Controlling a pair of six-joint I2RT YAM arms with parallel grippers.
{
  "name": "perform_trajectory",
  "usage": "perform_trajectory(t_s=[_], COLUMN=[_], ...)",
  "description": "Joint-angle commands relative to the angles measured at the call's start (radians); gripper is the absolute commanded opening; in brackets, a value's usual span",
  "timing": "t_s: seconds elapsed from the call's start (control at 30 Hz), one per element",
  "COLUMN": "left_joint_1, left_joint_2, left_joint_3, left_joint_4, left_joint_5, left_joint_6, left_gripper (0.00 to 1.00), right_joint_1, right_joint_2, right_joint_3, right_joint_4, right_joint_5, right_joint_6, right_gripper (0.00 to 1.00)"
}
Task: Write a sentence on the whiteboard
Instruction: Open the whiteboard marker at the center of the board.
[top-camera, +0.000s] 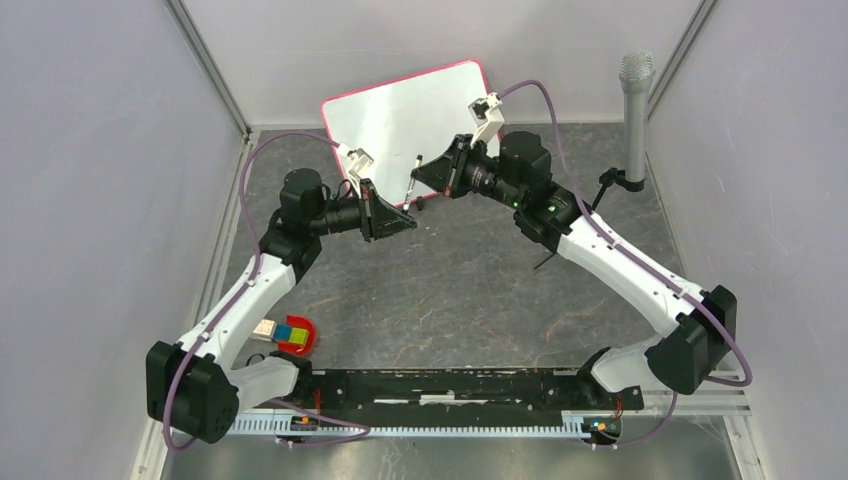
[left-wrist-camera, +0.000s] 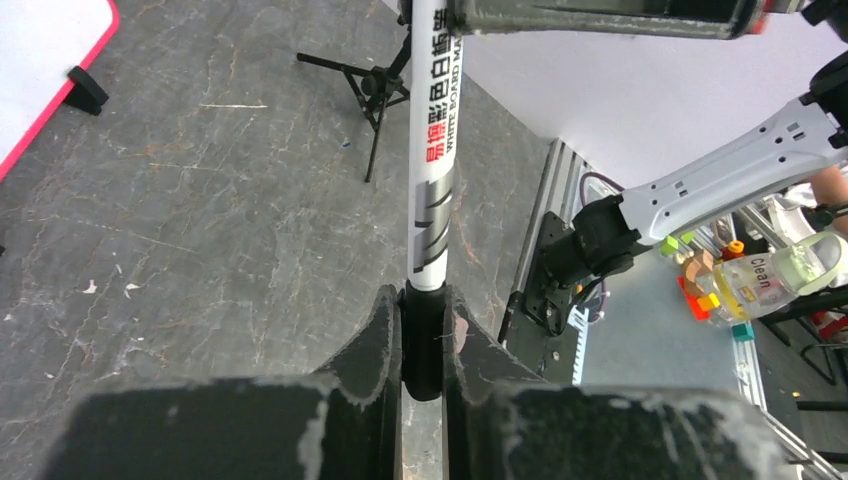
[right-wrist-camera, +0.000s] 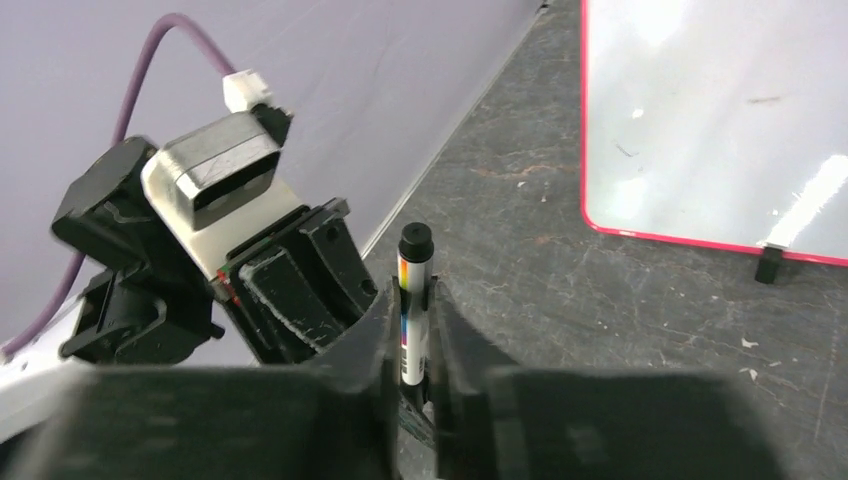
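Whiteboard (top-camera: 400, 105) blank, just beyond the nearer right gripper (right-wrist-camera: 412, 330).
It and left gripper (left-wrist-camera: 424, 330) both pinch the marker (left-wrist-camera: 432, 190), spanning them.

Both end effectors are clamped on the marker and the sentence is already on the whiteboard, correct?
Not quite: the whiteboard bears no sentence yet, as the top external view shows. The left end effector and right end effector are both clamped on the marker.

Robotics lab cell, plain grey panel walls (top-camera: 90, 150), aluminium frame posts (top-camera: 208, 65), microphone (top-camera: 636, 110) on stand
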Motion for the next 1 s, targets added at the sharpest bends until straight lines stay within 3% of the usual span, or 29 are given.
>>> perform_trajectory(t_s=[0.0,0.13,0.23,0.43,0.53,0.73,0.97], left_joint_1=[-0.002,-0.002,-0.002,-0.013,-0.037,-0.105,-0.184], left_joint_2=[-0.024,-0.025,-0.023,0.004,0.027,0.04,0.042], left_joint_3=[0.08,0.201,0.254,0.316,0.36,0.396,0.407], left_joint_4=[-0.132,-0.567,-0.794,-0.955,-1.009,-1.086,-1.097], left_joint_5=[0.031,-0.018,-0.055,-0.125,-0.161,-0.191,-0.259], left_joint_6=[0.119,0.505,0.761,0.93,0.979,1.056,1.064], left_gripper=[0.02,0.02,0.02,0.02,0.02,0.02,0.02], right_joint_1=[-0.026,-0.096,-0.111,-0.101,-0.077,-0.028,-0.01], right_joint_2=[-0.027,-0.048,-0.07,-0.05,-0.045,0.01,0.018], right_joint_3=[-0.037,-0.066,-0.092,-0.105,-0.083,-0.005,-0.01], right_joint_4=[0.1,0.078,0.029,-0.051,-0.117,-0.259,-0.249], right_joint_5=[-0.183,-0.403,-0.525,-0.727,-0.722,-0.67,-0.675], right_joint_6=[-0.063,-0.251,-0.378,-0.39,-0.438,-0.531,-0.51], right_gripper=[0.27,0.58,0.72,0.75,0.76,0.69,0.58])
